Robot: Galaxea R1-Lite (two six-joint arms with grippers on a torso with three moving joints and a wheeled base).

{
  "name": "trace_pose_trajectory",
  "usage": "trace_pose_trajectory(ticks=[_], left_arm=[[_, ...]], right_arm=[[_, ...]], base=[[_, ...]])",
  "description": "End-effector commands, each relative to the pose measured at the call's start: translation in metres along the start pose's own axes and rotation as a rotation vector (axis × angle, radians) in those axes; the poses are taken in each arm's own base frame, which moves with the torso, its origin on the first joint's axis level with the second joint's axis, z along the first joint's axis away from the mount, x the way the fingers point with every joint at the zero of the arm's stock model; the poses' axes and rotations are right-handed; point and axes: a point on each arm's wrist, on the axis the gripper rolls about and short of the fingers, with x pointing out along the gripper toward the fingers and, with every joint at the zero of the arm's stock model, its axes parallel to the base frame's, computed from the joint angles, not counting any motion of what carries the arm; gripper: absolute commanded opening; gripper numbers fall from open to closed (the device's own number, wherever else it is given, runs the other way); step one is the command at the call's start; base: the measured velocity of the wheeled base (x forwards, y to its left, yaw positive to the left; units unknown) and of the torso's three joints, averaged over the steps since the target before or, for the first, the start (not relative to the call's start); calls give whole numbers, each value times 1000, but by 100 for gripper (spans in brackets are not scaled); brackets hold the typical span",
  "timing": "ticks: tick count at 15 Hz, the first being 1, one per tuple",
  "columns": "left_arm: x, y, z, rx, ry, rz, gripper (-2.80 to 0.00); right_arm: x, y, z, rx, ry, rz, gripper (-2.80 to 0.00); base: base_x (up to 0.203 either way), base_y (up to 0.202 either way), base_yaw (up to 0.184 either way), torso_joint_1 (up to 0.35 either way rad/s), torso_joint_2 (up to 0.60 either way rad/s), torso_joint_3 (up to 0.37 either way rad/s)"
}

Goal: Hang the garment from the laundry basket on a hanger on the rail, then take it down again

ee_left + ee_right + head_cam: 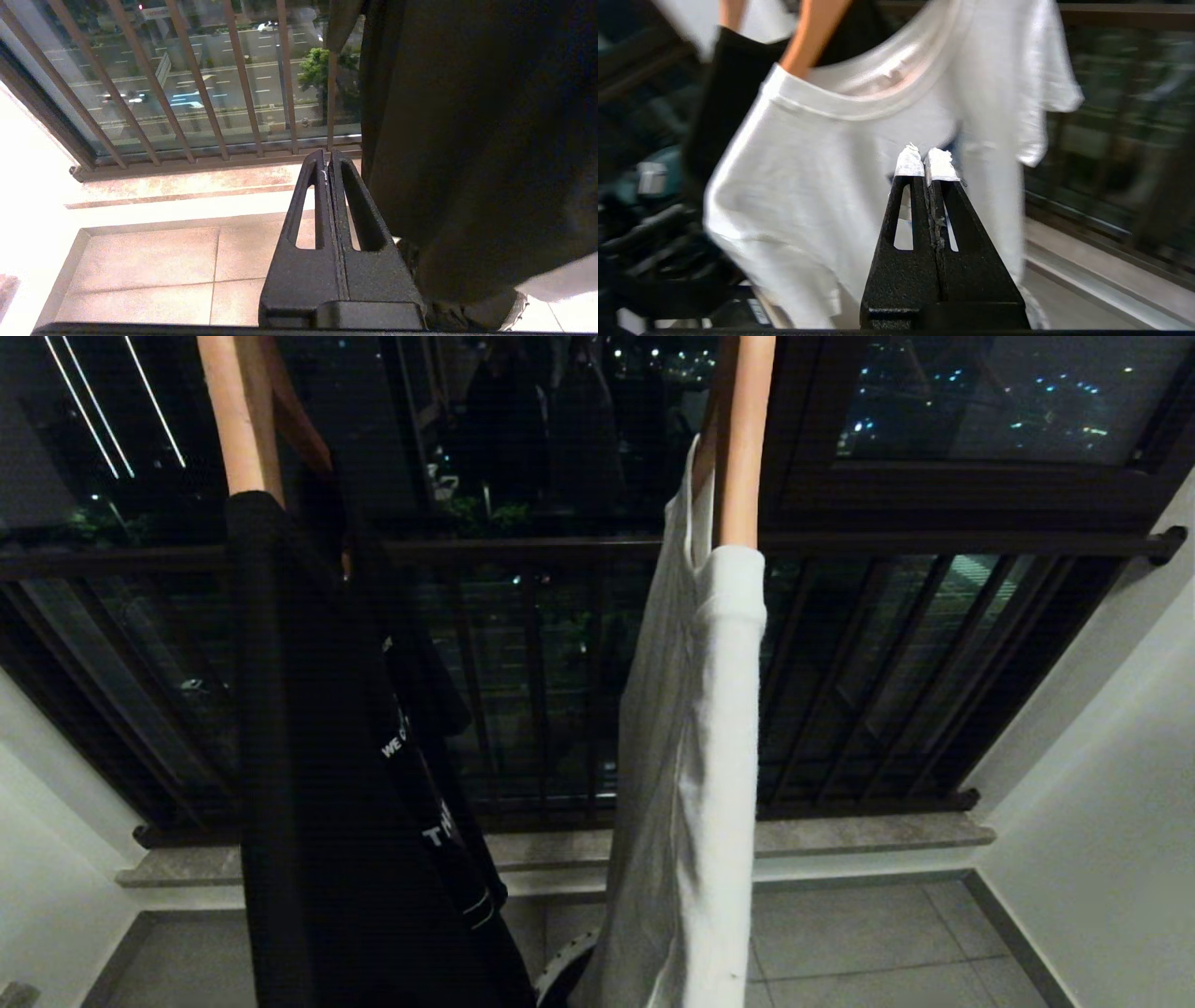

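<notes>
Right gripper (pixel 926 161) is pinched shut with nothing in it, pointed at the white t-shirt (pixel 840 177); that shirt's already draped on its wooden hanger (pixel 742 439), so I'd guess it's lining up for the take-down; left gripper (pixel 328 161) parked low, closed and empty, beside the black t-shirt (pixel 327 784); laundry basket isn't clearly visible.

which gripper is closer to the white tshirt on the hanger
Right. The right gripper, shut, points at the white t-shirt just ahead of it; the left gripper, shut, sits beside the black garment instead.

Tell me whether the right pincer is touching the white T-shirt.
Cannot tell. In the right wrist view the shut right pincer overlaps the white T-shirt, but neither contact nor gap shows plainly.
</notes>
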Motion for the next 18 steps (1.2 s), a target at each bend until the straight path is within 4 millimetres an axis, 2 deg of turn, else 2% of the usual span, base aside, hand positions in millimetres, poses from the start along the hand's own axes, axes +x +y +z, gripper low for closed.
trace_pose_trajectory(ticks=[1,4,8,12,18], left_arm=[[0,0,-1,0,2,1,-280],[0,0,-1,0,2,1,-280],[0,0,-1,0,2,1,-280],[0,0,-1,0,2,1,-280],[0,0,-1,0,2,1,-280]], right_arm=[[16,-10,6,27,28,46,-280],[35,-10,15,22,27,168,-280],[65,-21,29,64,56,317,-280],[88,-34,35,95,103,478,-280],[119,-57,39,102,128,542,-280]], base=[[0,0,0,0,0,0],[0,0,0,0,0,0],[0,0,0,0,0,0],[0,0,0,0,0,0],[0,0,0,0,0,0]])
